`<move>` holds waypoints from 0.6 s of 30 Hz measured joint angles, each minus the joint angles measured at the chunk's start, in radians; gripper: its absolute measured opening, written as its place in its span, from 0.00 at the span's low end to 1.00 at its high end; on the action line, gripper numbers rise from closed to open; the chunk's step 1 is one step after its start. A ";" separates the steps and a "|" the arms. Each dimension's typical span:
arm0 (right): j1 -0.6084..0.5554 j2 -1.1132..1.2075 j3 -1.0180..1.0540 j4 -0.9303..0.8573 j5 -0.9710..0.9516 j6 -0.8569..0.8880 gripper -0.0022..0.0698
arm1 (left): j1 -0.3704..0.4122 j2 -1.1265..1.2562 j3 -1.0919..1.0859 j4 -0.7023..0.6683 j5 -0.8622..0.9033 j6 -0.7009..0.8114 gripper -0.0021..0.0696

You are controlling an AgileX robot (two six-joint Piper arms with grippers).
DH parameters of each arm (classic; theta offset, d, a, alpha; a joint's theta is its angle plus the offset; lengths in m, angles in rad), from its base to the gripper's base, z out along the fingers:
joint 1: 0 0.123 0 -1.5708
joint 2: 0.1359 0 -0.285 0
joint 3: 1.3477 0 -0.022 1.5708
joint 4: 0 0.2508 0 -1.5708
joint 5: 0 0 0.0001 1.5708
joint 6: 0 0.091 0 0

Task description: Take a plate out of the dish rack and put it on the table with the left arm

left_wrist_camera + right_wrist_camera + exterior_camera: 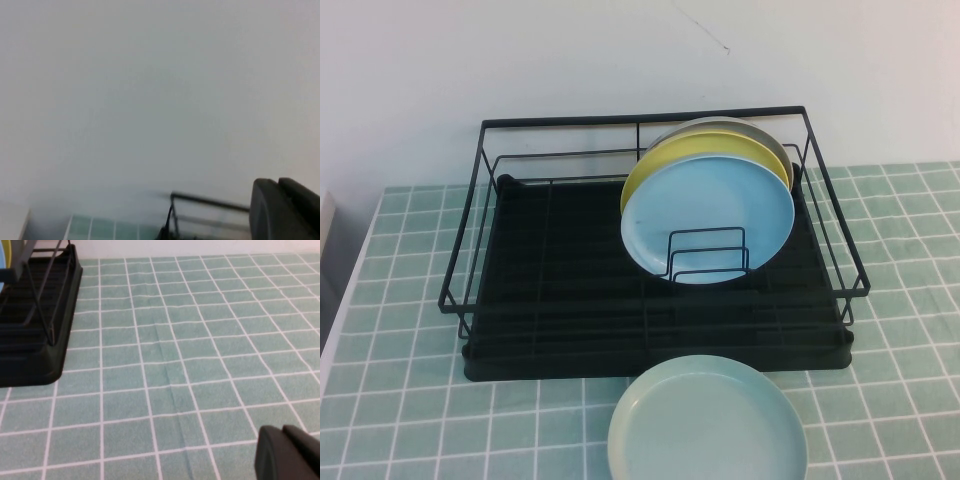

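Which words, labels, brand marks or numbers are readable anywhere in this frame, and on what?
None: no text, label, brand or number shows on the blue plate, yellow plate, mint-green plate, dish rack or tiled table.
Left hand and right hand, each at a wrist view's edge: no markings.

Legible text, labels, brands, numbers, signs: none. Blue plate (710, 215), yellow plate (665, 160), mint-green plate (708, 420), dish rack (570, 290), tiled desk (200, 340) and white wall (620, 50): all plain, unmarked.
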 joint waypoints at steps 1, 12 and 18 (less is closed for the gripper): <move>0.000 0.000 0.000 0.000 0.000 0.000 0.03 | -0.003 0.029 0.000 0.000 0.018 0.025 0.02; 0.000 0.000 0.000 0.000 0.000 0.000 0.03 | -0.192 0.446 -0.002 -0.181 0.228 0.453 0.02; 0.000 0.000 0.000 0.000 0.000 0.000 0.03 | -0.312 0.625 -0.131 -0.217 0.276 0.622 0.02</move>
